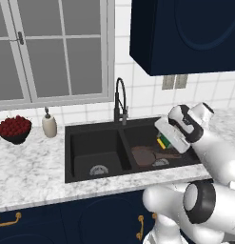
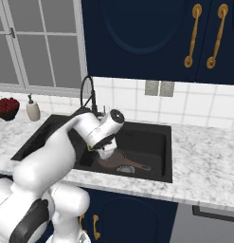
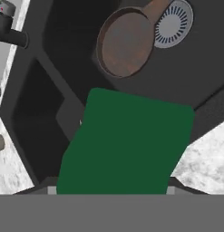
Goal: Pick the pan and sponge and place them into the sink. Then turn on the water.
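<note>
The pincer [image 1: 162, 141] grips the green-topped sponge [image 3: 127, 142] and holds it above the right basin of the black sink [image 1: 81, 128]. Below it, the pan [image 3: 124, 43] lies in that basin, its handle across the round drain [image 3: 174, 25].

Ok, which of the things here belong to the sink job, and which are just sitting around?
Part of the job:
pan, already lying in the sink's right basin
sponge, close under the gripper, above the right basin
faucet, no water running

Just lying about:
bowl of red fruit
soap dispenser
</note>
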